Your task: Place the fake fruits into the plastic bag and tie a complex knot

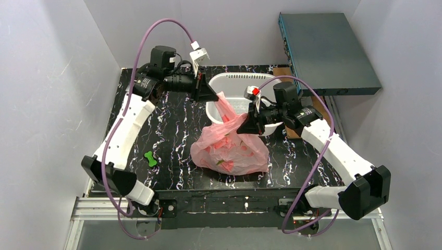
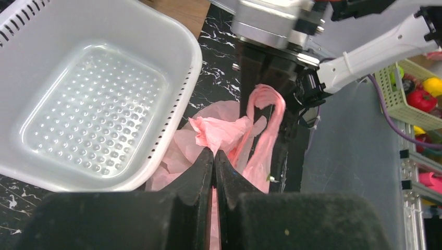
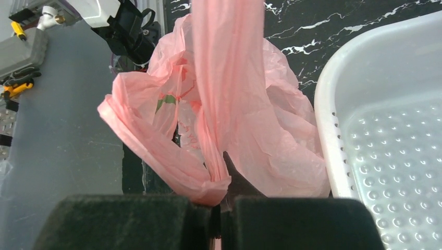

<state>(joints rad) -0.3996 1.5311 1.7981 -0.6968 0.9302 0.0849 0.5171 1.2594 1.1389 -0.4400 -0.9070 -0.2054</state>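
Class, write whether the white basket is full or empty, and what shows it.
Empty: the white basket shows only its bare dimpled floor in both wrist views.

We find no text, number or brand that we can read in any view. The plastic bag [image 1: 229,151] carries red and green print [image 3: 169,99] on its pink film. From the right wrist a few reddish marks [image 3: 186,136] that may be letters sit in the folds, too crumpled and blurred for us to make out. The blue-grey box [image 1: 328,52] at the far right shows us nothing legible from above.
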